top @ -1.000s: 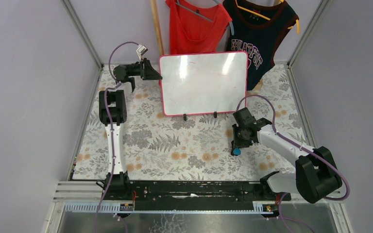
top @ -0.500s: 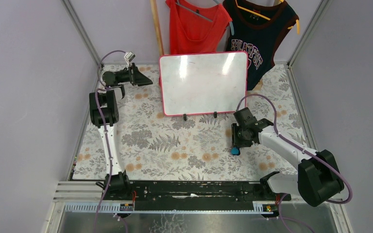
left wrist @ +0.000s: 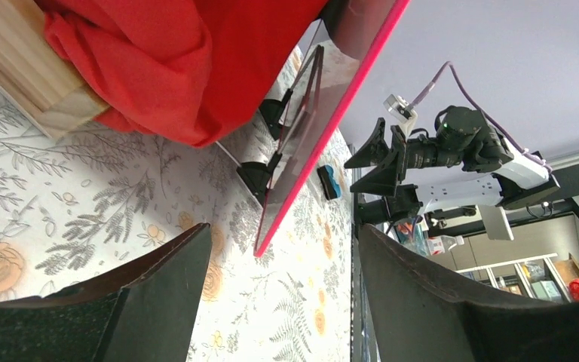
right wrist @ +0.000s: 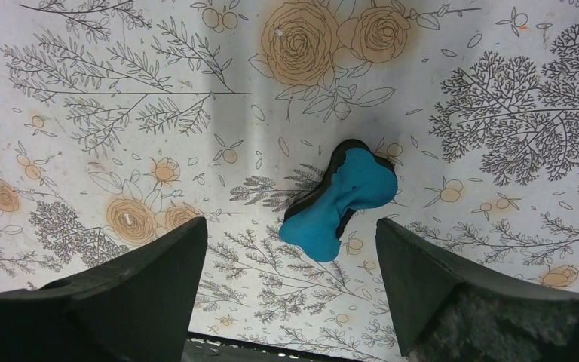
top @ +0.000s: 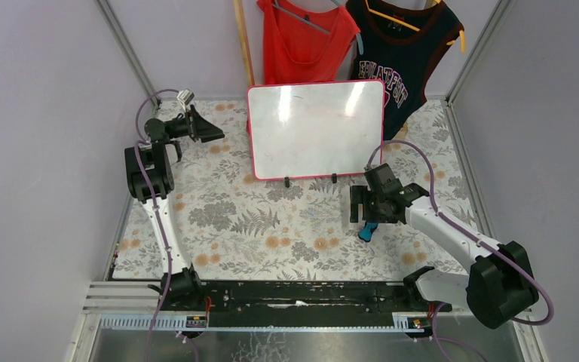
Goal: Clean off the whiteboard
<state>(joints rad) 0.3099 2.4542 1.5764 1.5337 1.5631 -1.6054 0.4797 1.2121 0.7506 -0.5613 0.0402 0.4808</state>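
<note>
Two arms on this one, going camera by camera.

Top camera: the whiteboard [top: 315, 130] stands on its black feet at the back of the floral tablecloth [top: 271, 226], face toward me, so it's set up for a wipe. Glare covers two narrow streaks of it, so I can't really say what ink is left. My left pincer [top: 209, 132] hangs off to the board's left, apart from it, I'd guess to leave the face free. My right pincer [top: 366, 215] sits over the blue eraser [top: 366, 231], in front of the board's right side.

Left wrist: pincer [left wrist: 283, 234] spread wide, nothing in it. The whiteboard [left wrist: 324, 128] shows edge-on beside a red shirt [left wrist: 196, 60].

Right wrist: pincer [right wrist: 289, 230] gaping wide, fingers either side of the blue eraser [right wrist: 339, 200] and not touching it. The eraser lies on the cloth, ungrabbed. Looks like I've just put it down and am backing away.
</note>
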